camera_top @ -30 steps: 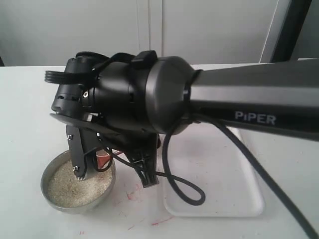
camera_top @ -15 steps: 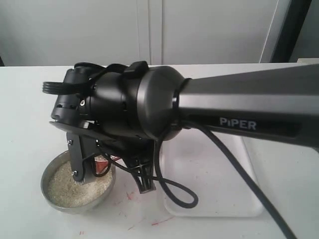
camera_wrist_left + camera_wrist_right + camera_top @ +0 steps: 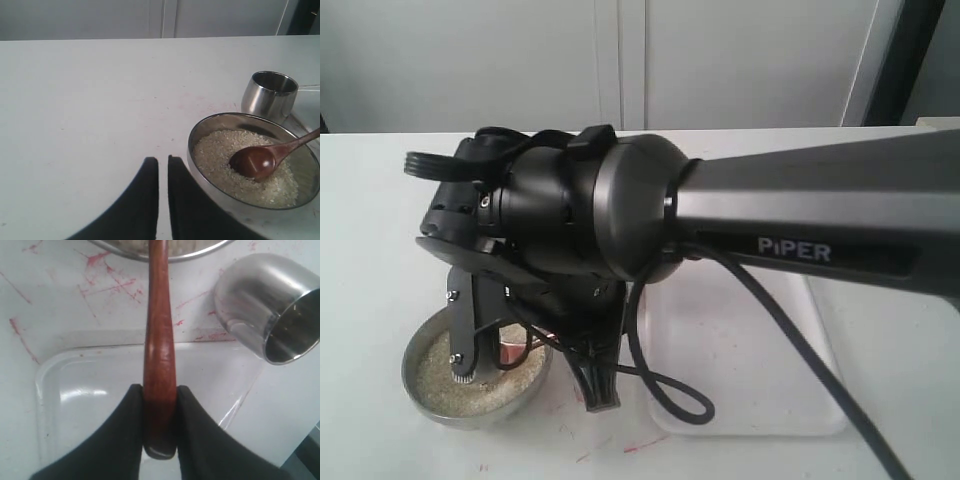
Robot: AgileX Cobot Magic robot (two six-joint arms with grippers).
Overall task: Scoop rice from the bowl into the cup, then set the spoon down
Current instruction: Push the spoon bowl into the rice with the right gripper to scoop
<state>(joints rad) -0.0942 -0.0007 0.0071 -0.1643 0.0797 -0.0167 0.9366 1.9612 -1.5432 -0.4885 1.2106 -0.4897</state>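
**Jaws of right gripper (image 3: pixel 159 389) clamp spoon (image 3: pixel 159 315), tip in rice (image 3: pixel 215 155)**

From the jaws the handle runs straight out over the tray (image 3: pixel 75 390) and down into the bowl (image 3: pixel 191 145). The cup (image 3: pixel 270 97) stands upright just beside the bowl, off to 1 side of that line, so the load likely needs a short sideways swing. The left gripper (image 3: pixel 161 161) hangs near the bowl, jaws almost together, empty. The table (image 3: pixel 75 100) is smooth and white.

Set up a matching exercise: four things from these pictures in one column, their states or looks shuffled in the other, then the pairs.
Column one:
1. spoon
2. cup
3. bowl
4. tray

Column two:
A. white, flat, rectangular
B. handle clamped in the right gripper
C. holds the rice
D. shiny, upright, beside the bowl

Pairs: 1-B, 2-D, 3-C, 4-A
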